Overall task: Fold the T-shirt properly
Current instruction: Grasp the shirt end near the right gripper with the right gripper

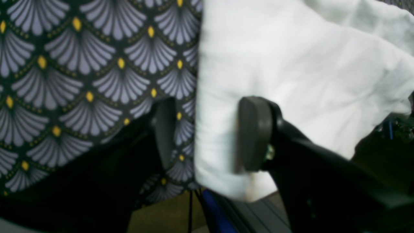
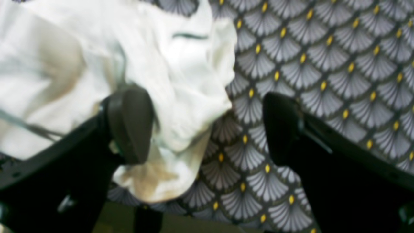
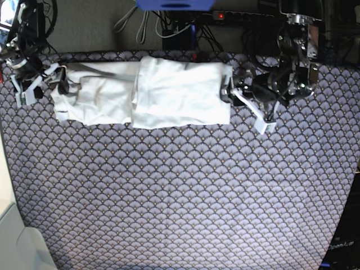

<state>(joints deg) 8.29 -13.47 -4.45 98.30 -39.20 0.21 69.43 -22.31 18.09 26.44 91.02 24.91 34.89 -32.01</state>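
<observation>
Fan-patterned cloth covered the bench (image 3: 180,197); the T-shirt (image 3: 169,93) lay as a long band along its far edge. The left gripper (image 1: 207,134) stood part open and the right gripper (image 2: 207,126) wide at its ends, gripping nothing. Next, probably, a crosswise fold.

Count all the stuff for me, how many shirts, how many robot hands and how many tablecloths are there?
Plain white soft cloth T-shirt: 1
Black robot grippers: 2, the left gripper and the right gripper
Scallop-patterned grey and yellow tablecloth: 1
Total: 4
</observation>
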